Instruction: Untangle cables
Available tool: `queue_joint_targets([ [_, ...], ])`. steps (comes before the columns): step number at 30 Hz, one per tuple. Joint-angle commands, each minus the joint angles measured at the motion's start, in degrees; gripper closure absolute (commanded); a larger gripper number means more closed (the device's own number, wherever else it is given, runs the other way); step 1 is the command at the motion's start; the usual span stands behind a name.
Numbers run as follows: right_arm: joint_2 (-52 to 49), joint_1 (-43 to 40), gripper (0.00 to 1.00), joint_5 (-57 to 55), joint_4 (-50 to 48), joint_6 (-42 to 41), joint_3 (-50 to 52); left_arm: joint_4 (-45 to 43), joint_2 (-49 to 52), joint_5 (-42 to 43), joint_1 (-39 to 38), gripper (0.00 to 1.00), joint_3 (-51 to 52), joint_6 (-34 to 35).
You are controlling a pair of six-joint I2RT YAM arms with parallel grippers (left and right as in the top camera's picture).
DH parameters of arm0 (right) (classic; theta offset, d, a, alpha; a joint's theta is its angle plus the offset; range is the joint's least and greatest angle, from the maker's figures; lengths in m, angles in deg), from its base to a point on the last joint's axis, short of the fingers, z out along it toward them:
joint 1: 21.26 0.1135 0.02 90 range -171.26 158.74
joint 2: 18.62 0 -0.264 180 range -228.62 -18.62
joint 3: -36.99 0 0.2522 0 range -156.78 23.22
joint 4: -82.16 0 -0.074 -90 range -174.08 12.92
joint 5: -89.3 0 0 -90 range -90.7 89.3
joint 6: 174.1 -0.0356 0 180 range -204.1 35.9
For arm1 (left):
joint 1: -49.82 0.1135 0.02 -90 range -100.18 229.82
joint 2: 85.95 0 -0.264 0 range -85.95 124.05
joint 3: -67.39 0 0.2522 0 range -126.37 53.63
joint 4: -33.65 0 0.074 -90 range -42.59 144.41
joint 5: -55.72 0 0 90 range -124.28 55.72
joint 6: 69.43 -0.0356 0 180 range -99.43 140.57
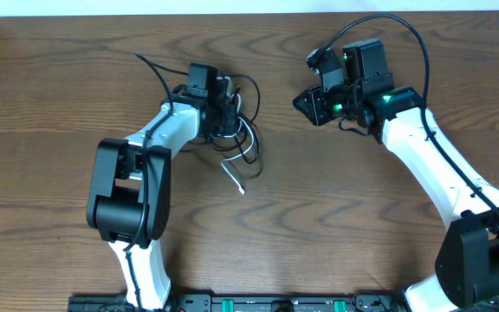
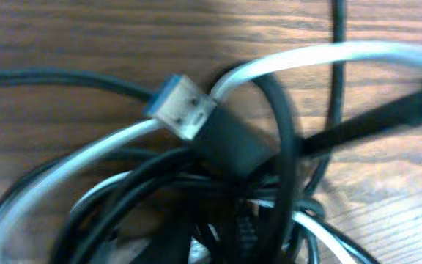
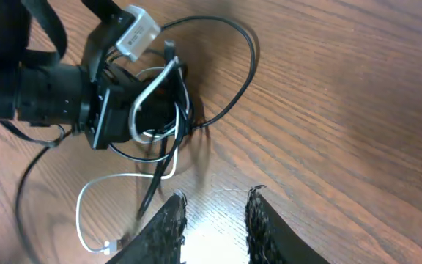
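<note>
Reaching forward, left gripper point(image 1: 230, 111) sits amid cables point(image 1: 246, 146).

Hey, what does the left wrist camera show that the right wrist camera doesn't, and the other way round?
Left wrist only: a close-up USB plug, blue inside, with black housing. Right wrist only: the left gripper at the bundle, the white cable ending in a small plug lying on the table, and the right gripper open and empty. Both: the black cable and white cable tangled together on wood.
</note>
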Motion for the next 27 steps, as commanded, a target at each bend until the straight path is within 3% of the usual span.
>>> queue_joint_targets([
  [1,1.05,-0.09,0.74,0.0,0.09,-0.26,-0.7,0.94,3.13,-0.13,-0.94,0.92,1.14,1.68],
  [9,1.05,-0.02,0.73,0.66,-0.44,-0.28,-0.7,0.37,-6.97,15.3,1.46,0.93,0.66,5.62],
  [14,1.05,0.68,0.76,6.56,-4.02,-0.28,-0.7,-0.09,-16.74,27.34,2.51,0.93,0.66,8.04],
  [19,1.05,0.72,0.76,12.74,-7.96,-0.28,-0.68,-0.02,-21.73,29.81,2.51,0.93,0.66,11.37],
  [27,1.05,0.26,0.67,21.4,-12.55,-0.28,-0.7,0.24,-22.71,28.57,2.84,0.93,0.66,14.29],
])
